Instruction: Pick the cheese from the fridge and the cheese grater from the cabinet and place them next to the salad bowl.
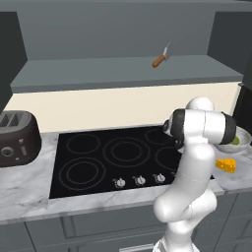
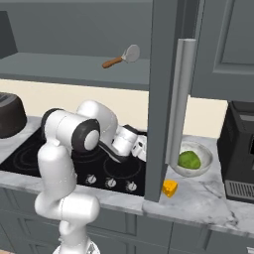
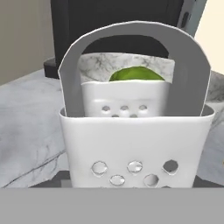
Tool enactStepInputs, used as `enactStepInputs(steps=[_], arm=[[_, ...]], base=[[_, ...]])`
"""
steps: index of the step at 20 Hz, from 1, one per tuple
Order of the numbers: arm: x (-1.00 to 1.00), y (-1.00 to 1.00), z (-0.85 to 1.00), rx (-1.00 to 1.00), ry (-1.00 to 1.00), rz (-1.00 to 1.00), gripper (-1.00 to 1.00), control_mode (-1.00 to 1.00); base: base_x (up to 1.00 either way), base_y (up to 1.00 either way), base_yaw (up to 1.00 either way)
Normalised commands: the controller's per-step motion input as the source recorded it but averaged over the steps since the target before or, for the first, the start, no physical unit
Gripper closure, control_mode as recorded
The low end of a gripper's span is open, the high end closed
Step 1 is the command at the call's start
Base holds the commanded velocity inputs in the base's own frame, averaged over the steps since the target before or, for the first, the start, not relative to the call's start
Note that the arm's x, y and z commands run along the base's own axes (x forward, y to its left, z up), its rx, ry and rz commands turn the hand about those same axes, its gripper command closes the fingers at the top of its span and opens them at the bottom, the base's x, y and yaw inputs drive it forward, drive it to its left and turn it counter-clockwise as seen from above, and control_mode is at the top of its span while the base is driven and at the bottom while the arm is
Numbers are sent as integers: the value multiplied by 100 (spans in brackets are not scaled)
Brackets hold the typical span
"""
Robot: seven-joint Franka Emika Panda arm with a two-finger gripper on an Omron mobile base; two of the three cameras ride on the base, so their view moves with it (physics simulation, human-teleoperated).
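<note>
**Grater close before the hand, cheese by the bowl**

Far left on the table (image 1: 29, 182) sits the toaster (image 1: 17, 139), dark and rounded. Beside it the black stove (image 1: 108, 160) spreads out, its knobs in a row along the front edge. Up above, the cabinet (image 1: 123, 69) shelf carries a small brown-handled utensil (image 1: 161, 56), lying tilted.

The arm (image 1: 189, 172) bends over the stove's right side, wrist reaching toward the table's right end. In the hand view the grater (image 3: 138, 131) stands upright and very close, loop handle arched on top, round holes across its near face. The gripper (image 2: 140, 146) is at the grater, but its fingers cannot be made out, so whether it is clamped on the grater cannot be told.

Further right, the cheese (image 2: 170, 188) rests on the table near the front edge, just in front of the bowl (image 2: 192, 159) with its green salad. Seen through the grater's handle, that green mound lies straight ahead. At the far right stands a dark appliance (image 2: 240, 149).
</note>
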Motion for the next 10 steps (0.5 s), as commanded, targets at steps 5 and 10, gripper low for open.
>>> enactStepInputs(steps=[5, 10], arm=[[0, -35, -47, 0, -2, -8, 100, -100], [0, -29, -48, 0, -2, -8, 100, -100]], base=[[0, 0, 0], [0, 0, 0]])
